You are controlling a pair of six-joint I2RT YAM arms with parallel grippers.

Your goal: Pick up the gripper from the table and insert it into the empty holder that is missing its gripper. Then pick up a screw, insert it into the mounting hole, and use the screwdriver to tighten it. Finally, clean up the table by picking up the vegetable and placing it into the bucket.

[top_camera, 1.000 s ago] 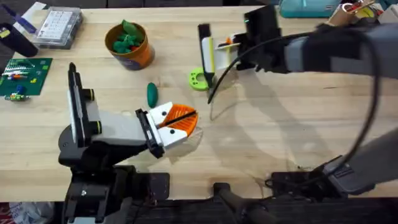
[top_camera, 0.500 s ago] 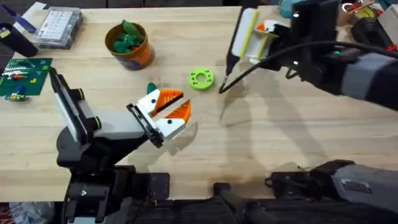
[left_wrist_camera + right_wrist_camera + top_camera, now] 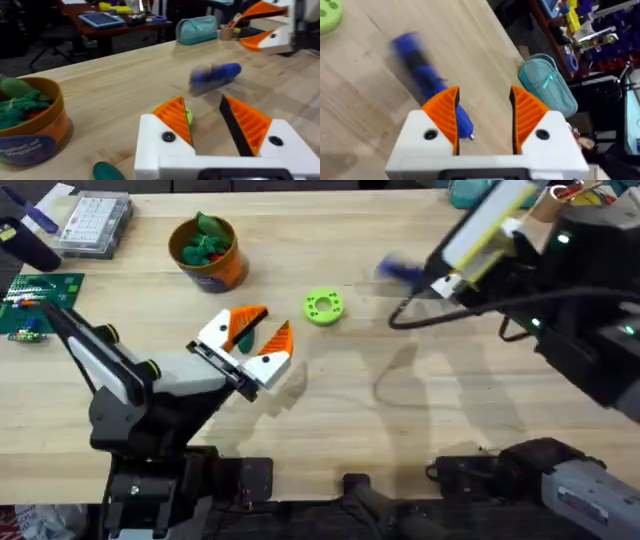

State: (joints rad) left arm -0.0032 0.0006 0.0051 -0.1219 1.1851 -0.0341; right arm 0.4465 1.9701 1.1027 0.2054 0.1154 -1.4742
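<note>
My left gripper [image 3: 275, 320] [image 3: 202, 100] hovers open just above the table [image 3: 420, 410], white with orange ribbed pads. The dark green vegetable [image 3: 107, 171] lies on the wood close beside one of its fingers, not between them. The orange bucket [image 3: 208, 252] [image 3: 30, 130], holding green toy pieces, stands a little beyond. The blue-handled screwdriver [image 3: 400, 270] [image 3: 215, 77] [image 3: 427, 85] lies motion-blurred on the table. My right gripper [image 3: 483, 90] [image 3: 255, 24] is open above it, the handle's end passing by one finger. The small gripper piece and its holder are out of view.
A lime-green ring [image 3: 323, 307] [image 3: 327, 12] lies between the two grippers. A clear parts box [image 3: 95, 222] and a green circuit board [image 3: 38, 302] sit at the far left. A teal pouch [image 3: 547, 87] rests at the table's far right edge.
My left gripper has moved away from its base toward the bucket and spread its fingers. The right arm has swung to the right, and the screwdriver now shows blurred on the table.
</note>
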